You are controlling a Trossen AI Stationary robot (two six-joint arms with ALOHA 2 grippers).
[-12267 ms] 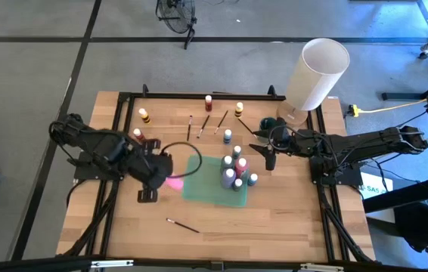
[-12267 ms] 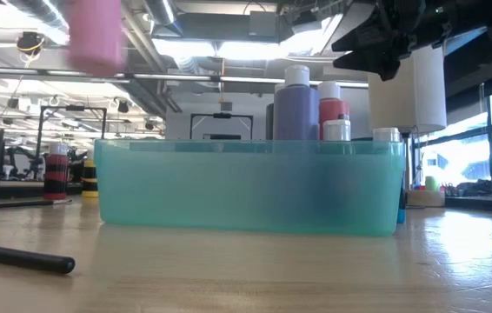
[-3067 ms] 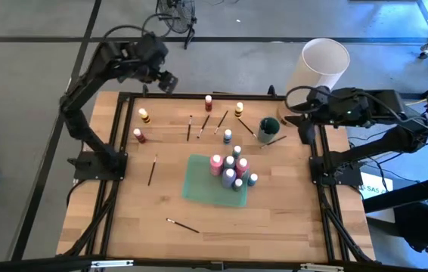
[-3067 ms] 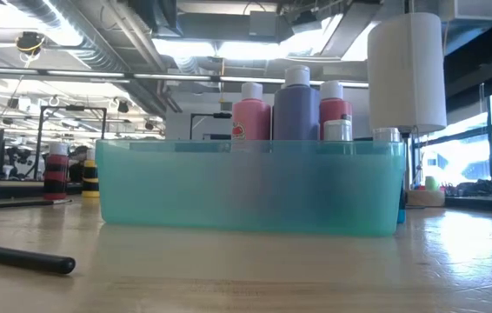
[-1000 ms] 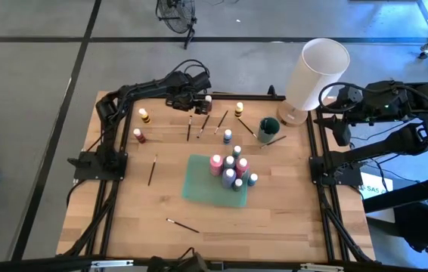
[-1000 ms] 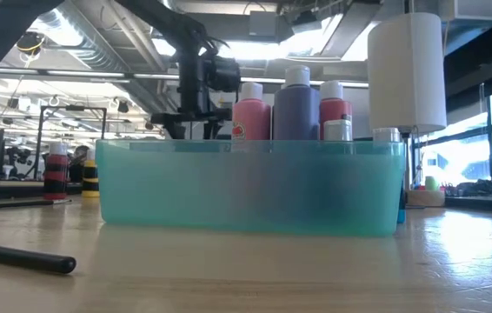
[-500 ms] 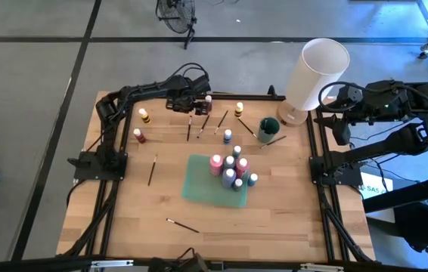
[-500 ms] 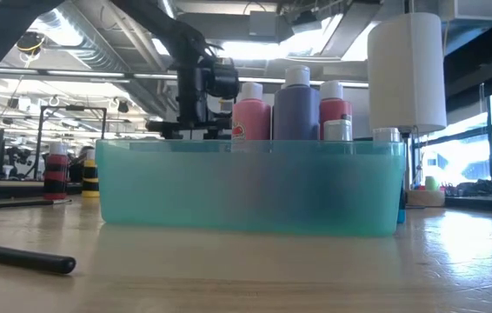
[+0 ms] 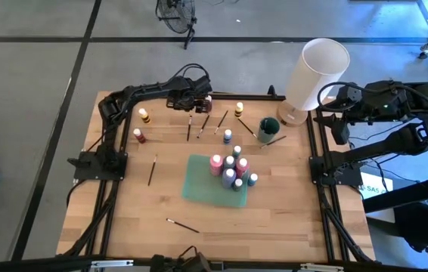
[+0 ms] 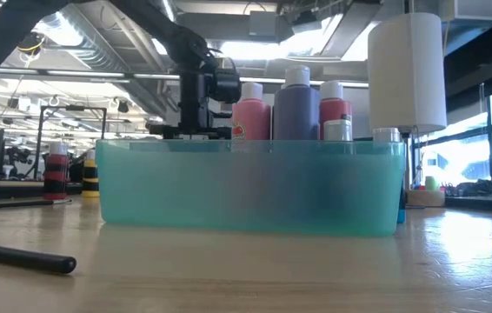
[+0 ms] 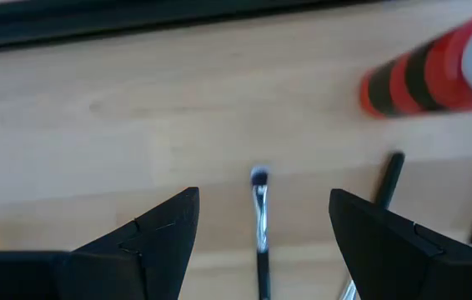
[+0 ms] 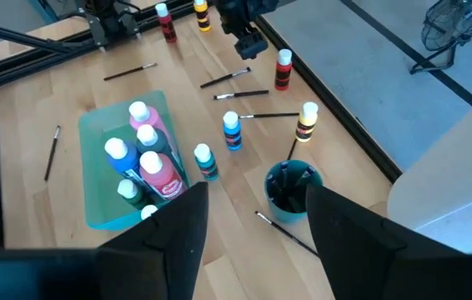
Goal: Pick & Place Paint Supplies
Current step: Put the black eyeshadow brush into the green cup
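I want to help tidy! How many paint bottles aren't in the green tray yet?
7: yellow-black bottle and dark red bottle at left, red bottle by the left tool, yellow bottle, blue bottle mid-table, teal and blue bottles beside the tray.

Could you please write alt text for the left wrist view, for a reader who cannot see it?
The left gripper hangs open close above the wooden table, its two dark fingers spread either side of a thin paintbrush lying flat, bristle end pointing away. A red-and-black banded paint bottle stands beyond, with two more dark brush handles alongside.
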